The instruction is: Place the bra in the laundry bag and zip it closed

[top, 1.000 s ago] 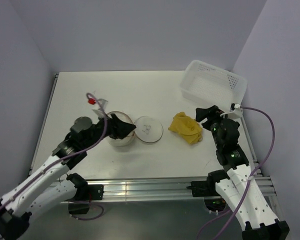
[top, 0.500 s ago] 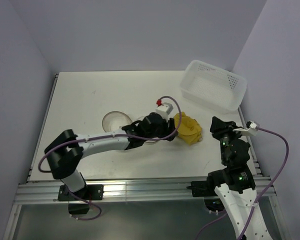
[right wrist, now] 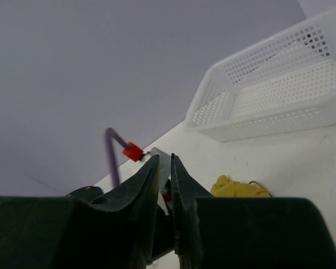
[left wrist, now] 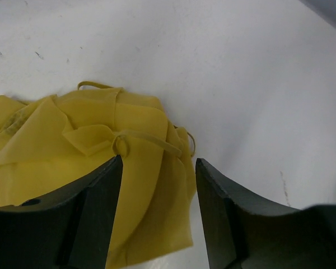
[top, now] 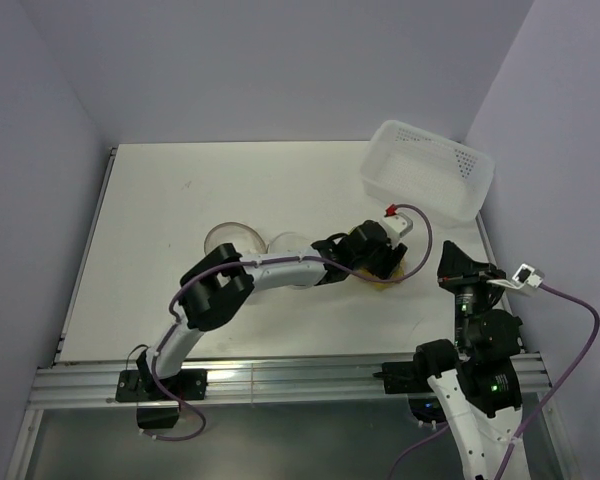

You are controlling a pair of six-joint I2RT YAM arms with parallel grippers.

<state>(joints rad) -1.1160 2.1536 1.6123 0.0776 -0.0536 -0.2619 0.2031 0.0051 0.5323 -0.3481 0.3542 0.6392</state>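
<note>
no text, label, brand or number can be read in any view. the small red clip (top: 389, 210) seen from above and the faint dark specks on the table (top: 280, 180) are too small to show any lettering.
</note>
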